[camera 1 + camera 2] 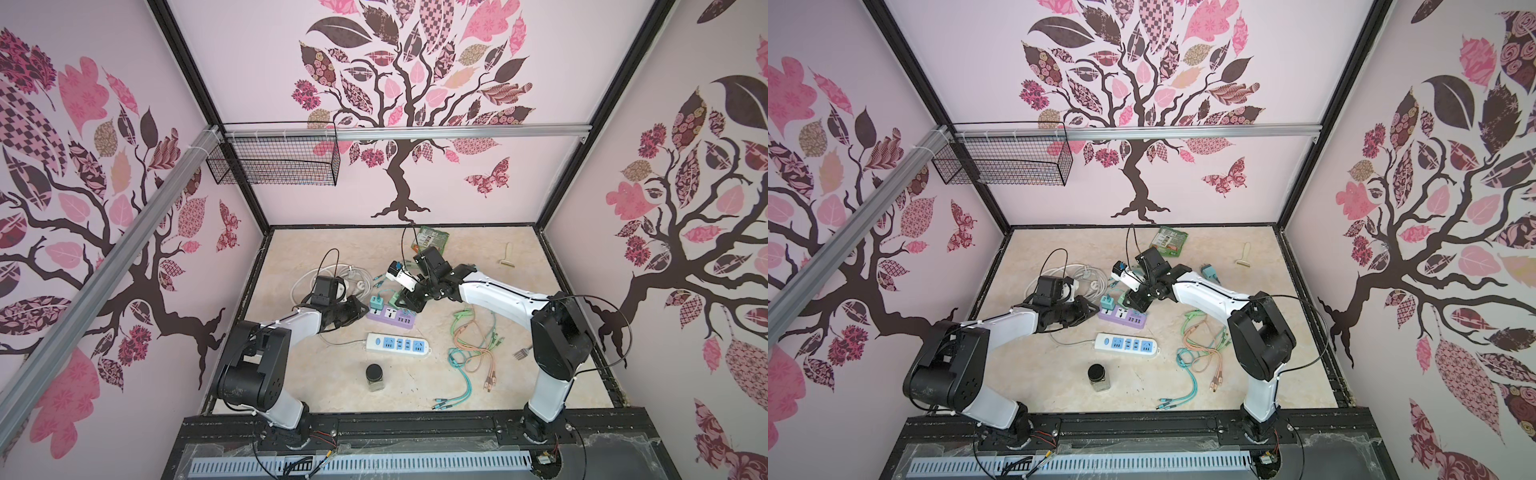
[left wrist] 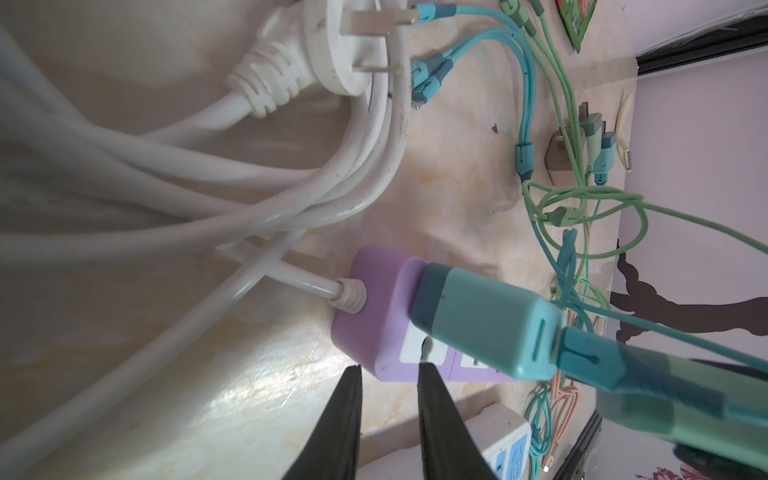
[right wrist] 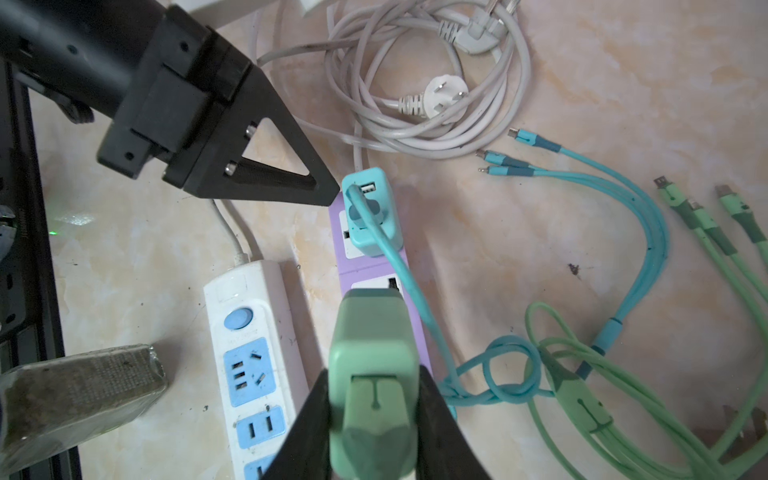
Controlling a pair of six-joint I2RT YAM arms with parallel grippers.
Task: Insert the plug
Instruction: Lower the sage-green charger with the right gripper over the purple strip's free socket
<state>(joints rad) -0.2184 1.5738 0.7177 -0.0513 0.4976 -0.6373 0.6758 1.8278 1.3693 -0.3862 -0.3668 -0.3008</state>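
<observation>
The purple power strip (image 3: 359,266) lies flat on the marbled tabletop (image 3: 540,257), and everything else is placed from it. A teal charger (image 3: 372,208), with a teal cable running from its top, sits plugged into the socket nearest the strip's cord end. The right gripper (image 3: 374,374) hangs over the middle of the strip. Its 2 black fingers (image 3: 309,419) pinch the green plug (image 3: 372,345) by its sides. The plug's body covers the next socket along and its prongs are hidden, so it may or may not be touching the strip. The left gripper (image 2: 388,368) has its tips at the strip's cord-end corner, just beside the teal charger, with its 2 fingers (image 2: 343,419) a little apart and nothing between them. A white power strip (image 3: 249,353) lies alongside the purple one, on the side toward the arm bases. A coil of white cable (image 3: 415,124) lies beyond the cord end. Loose teal cables (image 3: 658,249) and a green cable bundle (image 3: 577,399) trail away from the strip's other long side.
</observation>
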